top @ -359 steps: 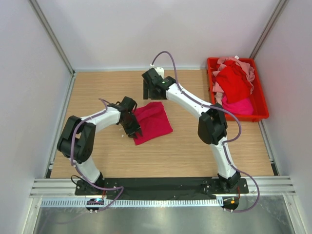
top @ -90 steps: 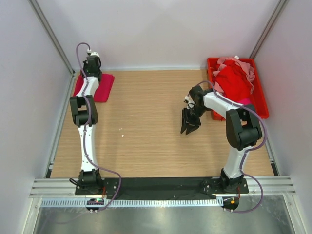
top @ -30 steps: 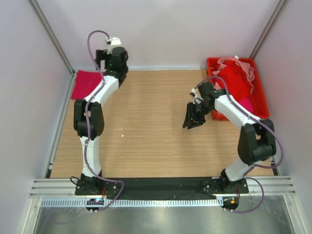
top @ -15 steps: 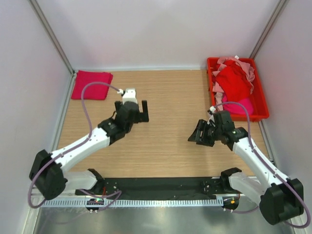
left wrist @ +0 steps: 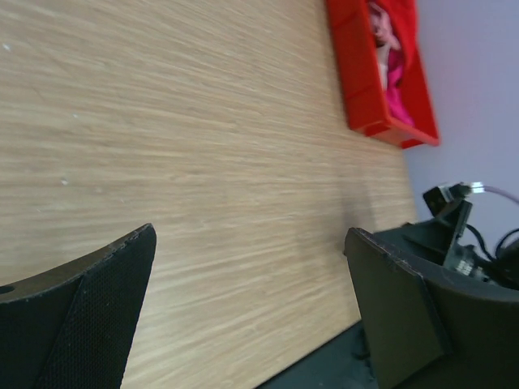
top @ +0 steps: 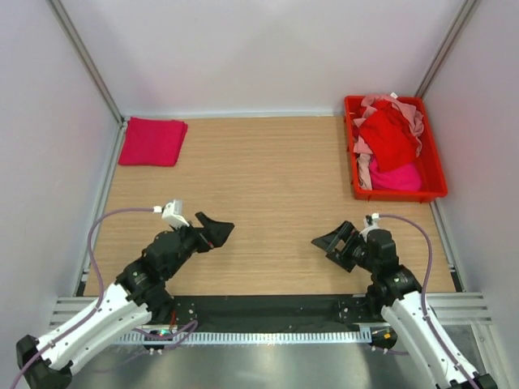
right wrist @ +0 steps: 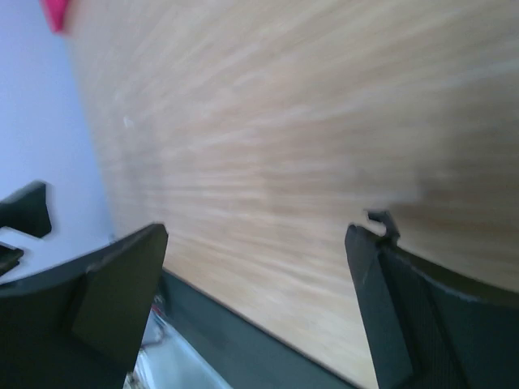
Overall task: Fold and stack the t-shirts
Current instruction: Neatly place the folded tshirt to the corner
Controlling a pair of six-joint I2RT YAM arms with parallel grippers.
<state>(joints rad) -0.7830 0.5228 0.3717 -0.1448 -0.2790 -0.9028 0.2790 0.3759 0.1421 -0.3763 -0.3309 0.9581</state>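
Crimson folded t-shirt (top: 152,141) lies in the far-left corner of the desk (top: 268,178); left claw (top: 216,227) and right claw (top: 331,240) both released.

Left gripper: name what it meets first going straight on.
Probably the bare wooden tabletop; only wood shows between the open left gripper's fingers. The red plastic bin lies far beyond.

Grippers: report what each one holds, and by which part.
Nothing is held. The left gripper and right gripper are both open, only bare table between their fingers. The folded t-shirt lies in the far left corner, the others in the bin.
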